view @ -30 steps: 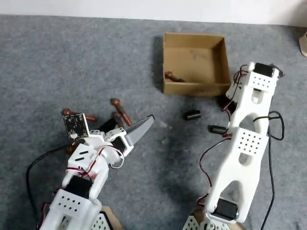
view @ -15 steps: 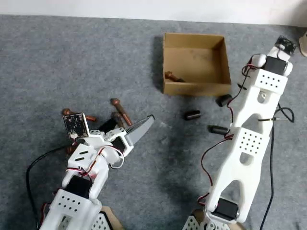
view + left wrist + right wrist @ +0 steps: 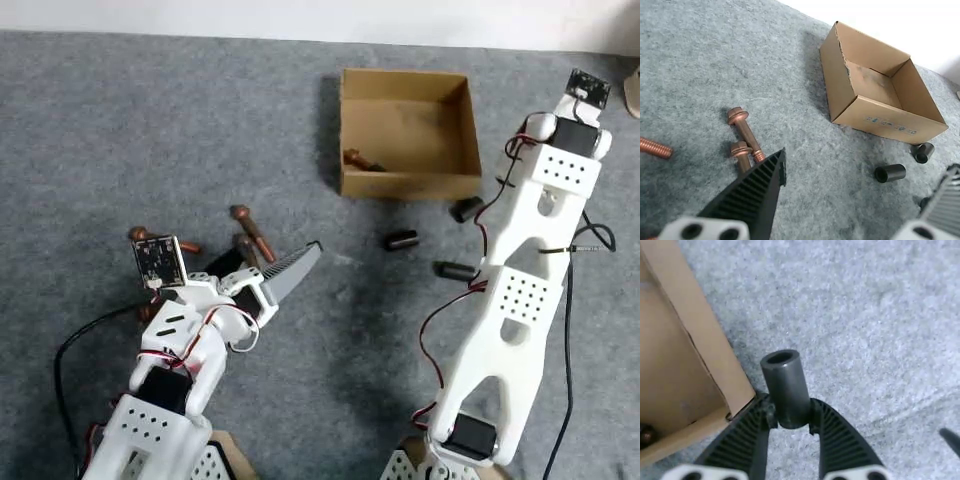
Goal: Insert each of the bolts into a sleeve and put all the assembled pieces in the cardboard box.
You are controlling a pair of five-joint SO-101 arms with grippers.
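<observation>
Since the right arm's wrist has swung up and toward the far right over the last second, the sleeve (image 3: pixel 785 385) at the near right corner of the cardboard box (image 3: pixel 410 185) now shows in the high view. The right gripper (image 3: pixel 790 412) is clamped on another sleeve's lower end, open bore upward, just beside the box wall. The left arm has not moved; the left gripper (image 3: pixel 870 159) stands spread wide and empty, just near of two bolts (image 3: pixel 250 228) lying on the grey mat (image 3: pixel 120 120). One assembled piece (image 3: pixel 360 160) lies in the box's near left corner. Three loose sleeves (image 3: pixel 401 240) rest between the arms. Judgement: sleeve pick looks secured; the next need is a bolt in the left gripper to mate with it, so the task is early
</observation>
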